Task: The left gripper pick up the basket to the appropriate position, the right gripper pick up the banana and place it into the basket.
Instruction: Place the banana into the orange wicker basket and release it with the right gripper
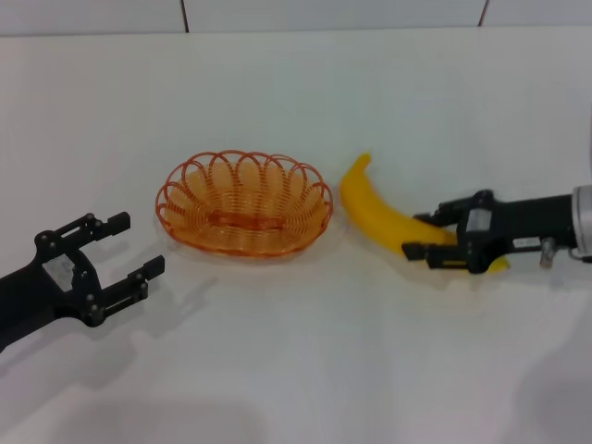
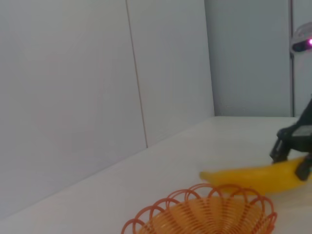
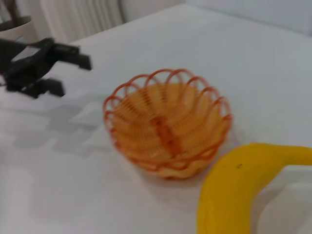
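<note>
Basket (image 1: 244, 203): mid-table, empty, light stiff weave; take by the rim.
Banana (image 1: 384, 220): beside the basket toward the right edge; smooth, soft, bruisable.
Right gripper (image 1: 433, 237): straddles the banana's lower end, apparently closing.
Left gripper (image 1: 125, 248): wide, near the left edge.

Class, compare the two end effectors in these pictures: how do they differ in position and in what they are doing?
The left end effector sits beside the basket, apart from it, fingers open and empty; the right end effector has its fingers either side of the banana. The left one is on an all-black arm; the right one's wrist has a silver cylinder. Both are black, two-fingered and low over the white table.
</note>
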